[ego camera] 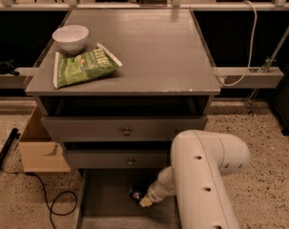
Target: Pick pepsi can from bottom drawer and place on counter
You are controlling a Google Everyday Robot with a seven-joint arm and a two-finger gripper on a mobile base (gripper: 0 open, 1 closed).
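Reaching into the bottom drawer (106, 202), pincer (145, 202) sits at the pepsi can (135, 193); it is closed on the can. Grasp step, likely. Next: lift can clear, carry to tabletop (153, 46).

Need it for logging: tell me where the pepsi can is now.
Low in the camera view, the pepsi can sits in the open bottom drawer, held in the gripper.

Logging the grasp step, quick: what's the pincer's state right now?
Pincer: down in the bottom drawer, closed on the pepsi can.
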